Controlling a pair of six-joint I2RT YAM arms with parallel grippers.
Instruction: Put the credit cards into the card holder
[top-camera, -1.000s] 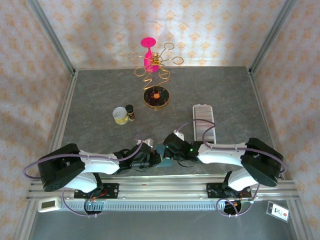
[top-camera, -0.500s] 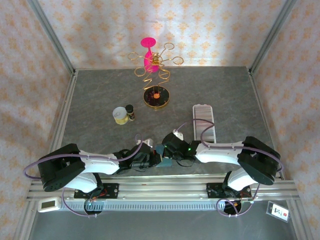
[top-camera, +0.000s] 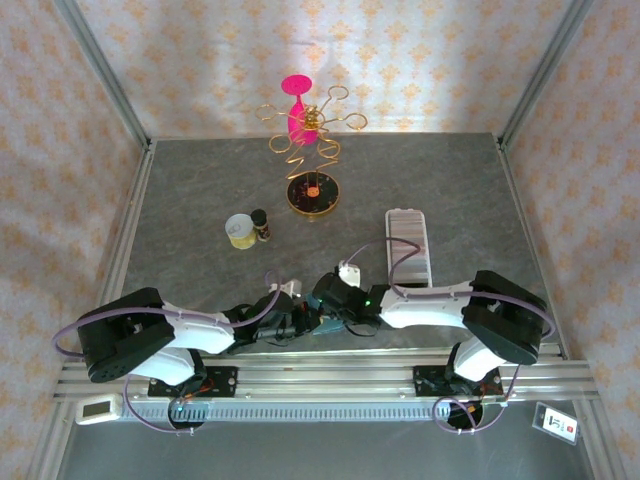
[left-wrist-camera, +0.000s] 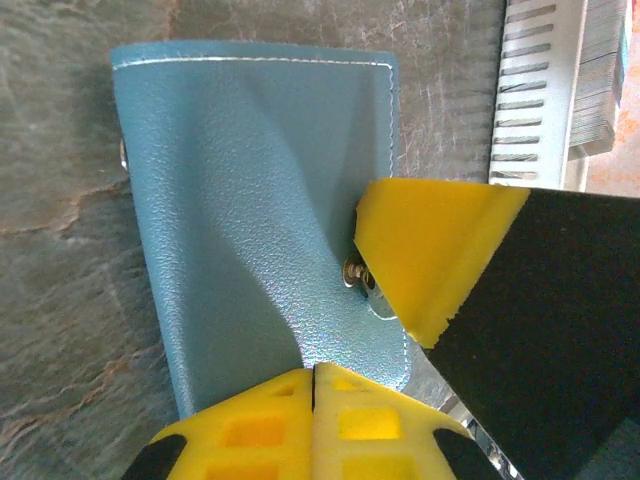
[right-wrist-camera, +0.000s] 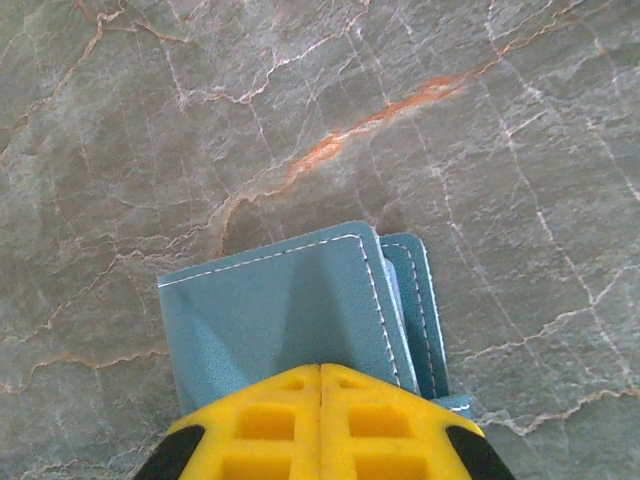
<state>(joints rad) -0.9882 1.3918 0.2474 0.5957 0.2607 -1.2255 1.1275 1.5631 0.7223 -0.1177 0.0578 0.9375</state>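
Teal wallet (left-wrist-camera: 250, 180) sits at the table's near edge, left gripper (left-wrist-camera: 314, 415) and right gripper (right-wrist-camera: 320, 415) both clenched on its leather edges. Likely prying it open for the credit cards, presumably to go inside; white slotted tray lies well apart, beyond the right arm.

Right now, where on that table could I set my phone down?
Bare table lies left of the cup and in the far right corner beyond the white tray. The near middle is crowded: the left gripper and right gripper both pinch the wallet.
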